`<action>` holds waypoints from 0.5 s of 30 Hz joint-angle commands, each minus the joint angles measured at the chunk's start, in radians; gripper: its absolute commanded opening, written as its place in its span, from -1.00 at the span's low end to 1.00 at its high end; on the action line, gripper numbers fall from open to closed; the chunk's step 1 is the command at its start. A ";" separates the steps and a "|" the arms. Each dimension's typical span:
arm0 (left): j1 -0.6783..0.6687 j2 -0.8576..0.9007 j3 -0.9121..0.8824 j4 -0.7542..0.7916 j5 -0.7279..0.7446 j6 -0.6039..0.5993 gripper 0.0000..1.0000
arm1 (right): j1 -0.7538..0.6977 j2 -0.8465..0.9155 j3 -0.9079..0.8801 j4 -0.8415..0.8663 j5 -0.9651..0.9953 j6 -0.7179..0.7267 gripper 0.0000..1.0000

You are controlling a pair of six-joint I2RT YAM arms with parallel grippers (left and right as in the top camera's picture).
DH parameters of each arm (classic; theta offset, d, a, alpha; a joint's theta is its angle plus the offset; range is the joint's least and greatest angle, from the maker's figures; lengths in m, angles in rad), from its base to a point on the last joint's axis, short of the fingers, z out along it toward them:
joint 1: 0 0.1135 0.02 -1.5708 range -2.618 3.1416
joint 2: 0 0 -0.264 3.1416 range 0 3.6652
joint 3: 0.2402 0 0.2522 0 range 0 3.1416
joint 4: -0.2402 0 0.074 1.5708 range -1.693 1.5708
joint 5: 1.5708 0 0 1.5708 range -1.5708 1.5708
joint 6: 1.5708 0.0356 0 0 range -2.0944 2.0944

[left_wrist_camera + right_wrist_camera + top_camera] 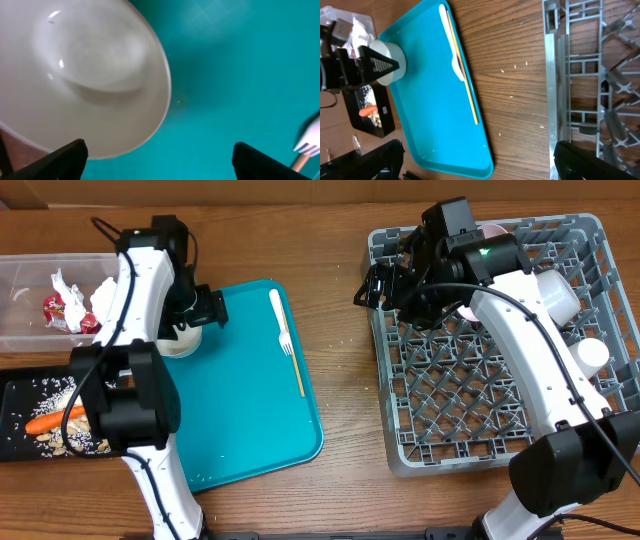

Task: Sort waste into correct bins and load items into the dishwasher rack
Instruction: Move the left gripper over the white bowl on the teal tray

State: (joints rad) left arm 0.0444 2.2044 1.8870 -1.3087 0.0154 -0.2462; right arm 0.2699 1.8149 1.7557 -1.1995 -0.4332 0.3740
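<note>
Dominating the right of your table (350, 480), the grey dishwasher rack (480, 410) holds a white cup (555, 295) lying on its side and a white bowl (592, 356), both toward its right side. A sliver of pink (493, 228) at the far edge is probably the plate, though your right arm hides most of it. Your right jaws hang spread wide over the rack's left rim, pinching nothing.

Left of the rack lies the teal tray (250, 400), with stray rice grains on the wood between them. Beyond its left edge, the clear tub (25, 280) holds the crumpled napkins (103, 292) and the red wrapper (58, 308). Nearer the arms' bases, the black tray (15, 405) carries rice scraps (60, 392) and the carrot (45, 423).

The second white bowl (90, 65) sits at the teal tray's left edge, with your left jaws spread wide above its rim, gripping nothing. The white fork (283, 330) lies in the tray's far right part, a thin tan stick running on from it.
</note>
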 commanded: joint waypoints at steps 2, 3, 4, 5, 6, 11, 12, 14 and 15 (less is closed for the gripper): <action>-0.028 0.043 -0.007 0.013 0.005 0.038 0.86 | 0.004 -0.032 0.031 0.006 0.029 0.005 1.00; -0.032 0.048 -0.007 0.019 -0.003 0.039 0.85 | 0.004 -0.032 0.031 0.006 0.029 0.005 1.00; -0.036 0.053 -0.007 0.030 -0.021 0.041 0.83 | 0.004 -0.032 0.031 0.006 0.029 0.005 1.00; -0.040 0.058 -0.007 0.039 -0.042 0.041 0.82 | 0.004 -0.032 0.031 0.005 0.029 0.005 1.00; -0.043 0.061 -0.007 0.047 -0.060 0.041 0.81 | 0.004 -0.032 0.031 0.004 0.029 0.005 1.00; -0.045 0.074 -0.007 0.067 -0.114 0.042 0.76 | 0.004 -0.032 0.031 -0.008 0.038 0.004 1.00; -0.045 0.076 -0.007 0.068 -0.122 0.042 0.71 | 0.004 -0.032 0.031 -0.009 0.041 0.004 1.00; -0.045 0.079 -0.007 0.068 -0.130 0.042 0.62 | 0.004 -0.032 0.031 -0.010 0.041 0.004 1.00; -0.045 0.080 -0.007 0.068 -0.129 0.042 0.54 | 0.004 -0.032 0.031 -0.010 0.040 0.004 1.00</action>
State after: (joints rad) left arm -0.0006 2.2635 1.8847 -1.2407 -0.0731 -0.2249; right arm 0.2703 1.8149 1.7557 -1.2118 -0.4057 0.3733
